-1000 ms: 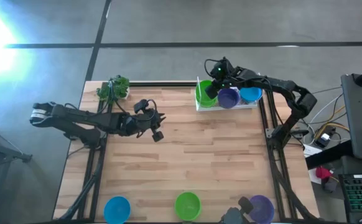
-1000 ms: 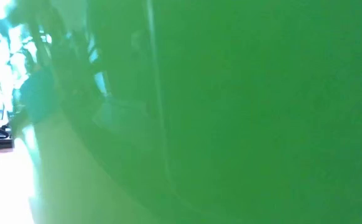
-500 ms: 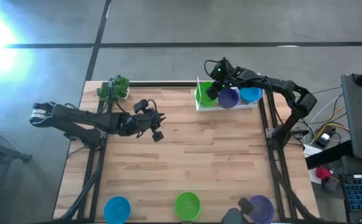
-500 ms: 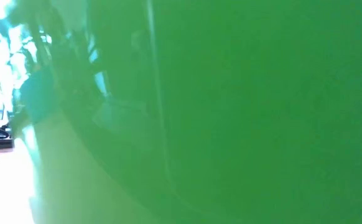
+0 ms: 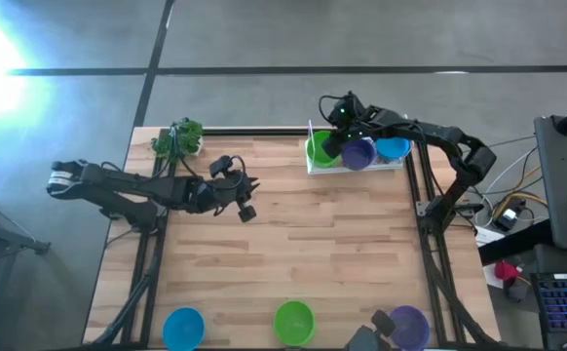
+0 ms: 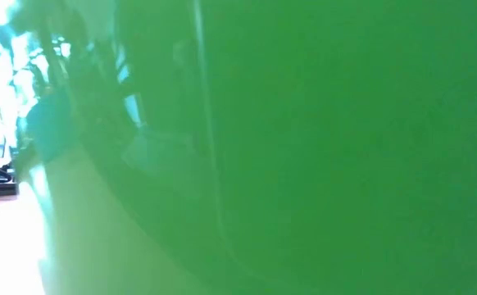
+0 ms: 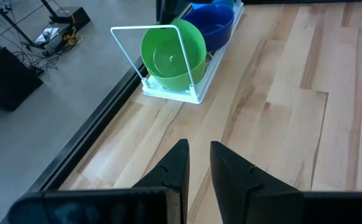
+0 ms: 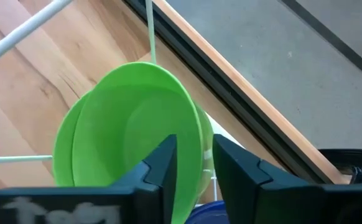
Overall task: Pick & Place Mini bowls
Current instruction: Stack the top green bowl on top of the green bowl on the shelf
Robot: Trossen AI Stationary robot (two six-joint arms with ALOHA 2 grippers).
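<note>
Wood table (image 5: 293,253): pale planks from edge to edge, with a leafy toy plant (image 5: 178,137) sitting at the far left corner.
Left arm: stretched in over the left side, waiting above bare wood.
Left gripper (image 5: 244,198): jaws parted by a narrow gap with nothing between them, clear in the left wrist view (image 7: 198,163); the nearest bowls are well apart from it, over in the rack.
Near edge, left to right: a blue bowl (image 5: 183,328), a green bowl (image 5: 294,322), a purple bowl (image 5: 408,327), each standing alone and apart from its neighbours.
Low view: a green surface (image 6: 304,147) fills almost all of it, too close to tell more.
White wire rack (image 5: 313,166): at the far edge right of centre, holding bowls on edge, green (image 5: 319,148), then purple (image 5: 359,153), then blue (image 5: 393,148).
Right gripper (image 5: 340,133): down over the rack, at the green stack.
Bowl against jaws: in the right wrist view the green bowl's rim (image 8: 190,134) runs straight up through the slot between the two dark fingers (image 8: 159,165), one finger inside the bowl, one behind it.
Jaw state, right: astride the rim with a sliver of space either side, so it reads as released, not clenched.
Green stack: at least two green bowls nested there (image 7: 171,56), leaning against the wire upright.
Against a second ago: arms, rack and every bowl sit where they did; the high view shows no visible shift.
</note>
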